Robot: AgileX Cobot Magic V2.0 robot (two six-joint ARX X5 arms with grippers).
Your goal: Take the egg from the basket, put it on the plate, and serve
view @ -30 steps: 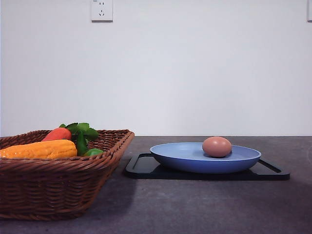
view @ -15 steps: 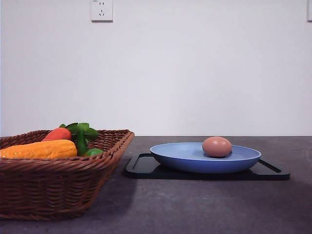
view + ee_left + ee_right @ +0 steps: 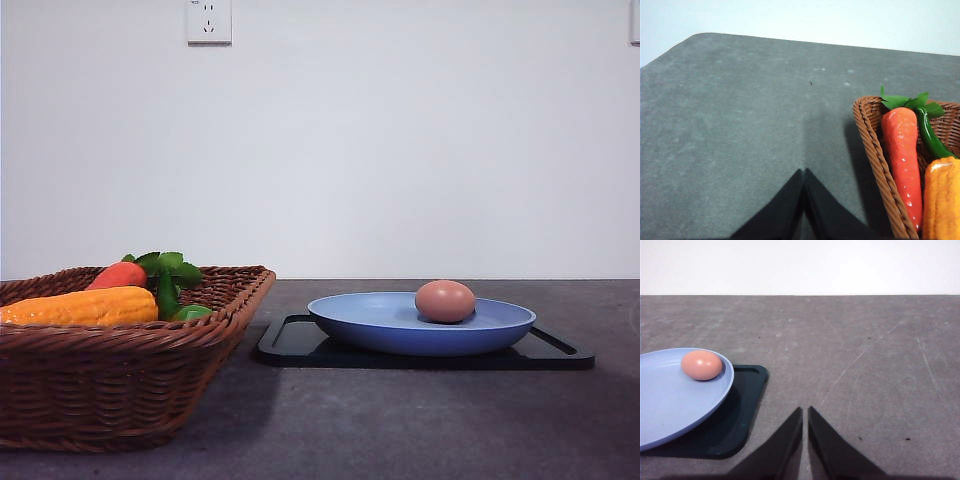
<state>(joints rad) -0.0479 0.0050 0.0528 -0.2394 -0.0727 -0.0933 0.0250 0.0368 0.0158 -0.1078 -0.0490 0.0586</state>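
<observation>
Counter [image 3: 420,420]: dark grey, speckled surface carrying every item; a pale wall with a socket [image 3: 209,21] rises behind it.
Basket [image 3: 120,370]: wide, shallow, brown wicker with a braided rim, at the left of the front view; one corner also appears in the left wrist view.
Basket contents: an orange-red carrot [image 3: 902,160] with green leaves, a yellow-orange vegetable [image 3: 85,306] beside it, and a green pepper [image 3: 930,137] lying beside the carrot.
Tray [image 3: 290,345]: flat, black, rectangular, resting on the counter to the right of the basket and apart from it.
Plate [image 3: 400,330]: round, shallow, blue, with a raised rim; it sits on the tray and overhangs part of it.
Egg [image 3: 445,301]: pinkish-brown, smooth, lying on the plate toward its right side in the front view; it is touching the plate's surface and nothing else.
Left end effector [image 3: 803,187]: dark fingers pressed together tip to tip, gripping nothing, above bare counter beside the basket's corner.
Right end effector [image 3: 805,422]: fingers nearly together with only a thin slit between them, gripping nothing, above bare counter near the tray's corner and apart from the egg.
</observation>
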